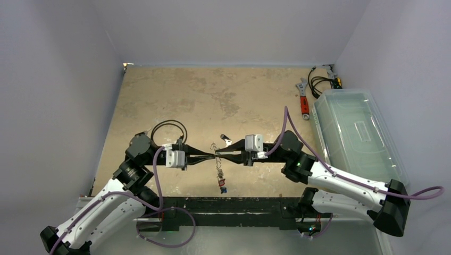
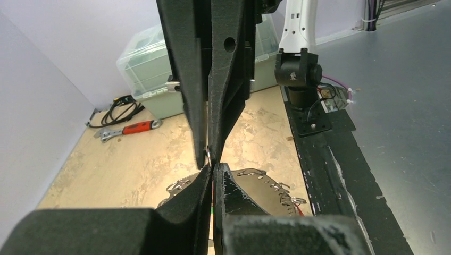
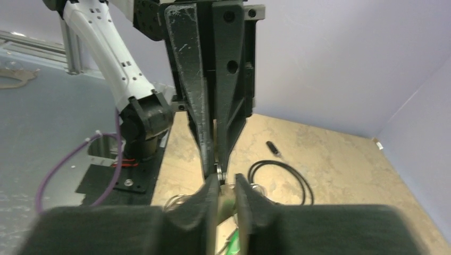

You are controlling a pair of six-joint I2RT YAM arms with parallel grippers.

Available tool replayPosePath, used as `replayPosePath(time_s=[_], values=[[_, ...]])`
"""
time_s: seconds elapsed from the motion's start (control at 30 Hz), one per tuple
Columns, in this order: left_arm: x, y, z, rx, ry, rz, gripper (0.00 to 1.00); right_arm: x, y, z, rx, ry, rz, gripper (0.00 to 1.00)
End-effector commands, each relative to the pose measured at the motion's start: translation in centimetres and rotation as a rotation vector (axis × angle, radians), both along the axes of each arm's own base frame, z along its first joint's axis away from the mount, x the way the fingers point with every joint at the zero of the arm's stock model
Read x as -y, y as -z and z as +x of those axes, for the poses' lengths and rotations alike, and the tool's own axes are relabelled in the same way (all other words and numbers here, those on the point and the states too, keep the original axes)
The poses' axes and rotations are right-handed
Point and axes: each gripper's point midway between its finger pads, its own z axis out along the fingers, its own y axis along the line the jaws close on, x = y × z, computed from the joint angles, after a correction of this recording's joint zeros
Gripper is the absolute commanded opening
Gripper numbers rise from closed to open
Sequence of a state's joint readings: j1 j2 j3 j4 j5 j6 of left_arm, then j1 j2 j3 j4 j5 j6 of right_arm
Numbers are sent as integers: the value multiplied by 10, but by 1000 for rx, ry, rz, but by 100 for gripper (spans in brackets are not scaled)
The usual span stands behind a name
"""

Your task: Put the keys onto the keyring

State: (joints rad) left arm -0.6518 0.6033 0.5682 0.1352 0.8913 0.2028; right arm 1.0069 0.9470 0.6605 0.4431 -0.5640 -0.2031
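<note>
Where the two arms meet: left gripper (image 1: 213,155) and right gripper (image 1: 222,155) point at each other, tip to tip, over the near middle of the table (image 1: 213,101).
Left gripper state: fingers are pressed almost together, with only a thin slit between them. The notched silvery rim of the keyring (image 2: 266,183) shows on both sides of the tips, so the pinch is on the ring.
Right gripper state: fingers are drawn close, with a narrow gap. A pale metal strip sits in that gap, apparently the ring's rim, though the right wrist view is blurred there.
Keyring position: between the two sets of fingertips, gripped by the left set only.
Keys (image 1: 220,178): a short cluster runs from the ring toward the arm bases and ends in a red and a blue piece. Their number, and whether they are threaded on the ring, cannot be told.
Small black object (image 1: 226,139): on the table just beyond the right gripper, apart from the ring; too small to identify.
Black cable loop (image 1: 169,130): lying flat behind the left wrist.
Red-handled wrench (image 1: 304,102): far right of the table, just beside the clear plastic bin (image 1: 356,133).
Cable bundle (image 1: 322,82): in the far right corner, near the wrench.
</note>
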Motion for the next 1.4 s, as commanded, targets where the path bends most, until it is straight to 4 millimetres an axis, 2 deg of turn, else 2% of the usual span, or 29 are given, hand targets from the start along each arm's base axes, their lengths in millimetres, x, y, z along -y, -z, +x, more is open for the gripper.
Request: replayPosePath(time_s=[0.0, 0.1, 0.23, 0.47, 0.63, 0.7, 0.77, 0.8, 0.9, 1.03, 1.13, 1.27, 1.37], values=[[-5, -13, 10, 69, -67, -10, 0, 3, -30, -20, 52, -83, 96, 33], [-6, -13, 8, 82, -63, -7, 0, 7, -31, -18, 55, -60, 93, 45], [-7, -13, 6, 93, -55, -7, 0, 12, -31, -12, 57, -13, 89, 53], [-8, -13, 1, 119, -36, -2, 0, 30, -46, 20, 39, 208, 184, 55], [-10, -13, -4, 155, -21, -5, 0, 43, -43, 35, 8, 320, 225, 55], [-11, -12, -3, 167, -31, -2, 0, 48, -40, 50, -39, 410, 237, 56], [-13, -11, -2, 176, -38, 6, 0, 57, -33, 74, -131, 549, 239, 58], [-13, -12, -2, 180, -43, 5, 0, 63, -26, 89, -205, 641, 241, 60], [-15, -13, -4, 192, -49, -1, 0, 60, 1, 110, -348, 762, 151, 63], [-18, -13, -5, 192, -62, -6, 0, 59, 52, 133, -565, 966, -51, 63], [-20, -16, -6, 197, -72, -15, 0, 52, 87, 138, -667, 1038, -213, 62], [-24, -17, -9, 200, -80, -28, 0, 29, 129, 136, -793, 996, -362, 60], [-25, -16, -11, 195, -79, -32, 0, 21, 160, 145, -873, 1003, -437, 59]])
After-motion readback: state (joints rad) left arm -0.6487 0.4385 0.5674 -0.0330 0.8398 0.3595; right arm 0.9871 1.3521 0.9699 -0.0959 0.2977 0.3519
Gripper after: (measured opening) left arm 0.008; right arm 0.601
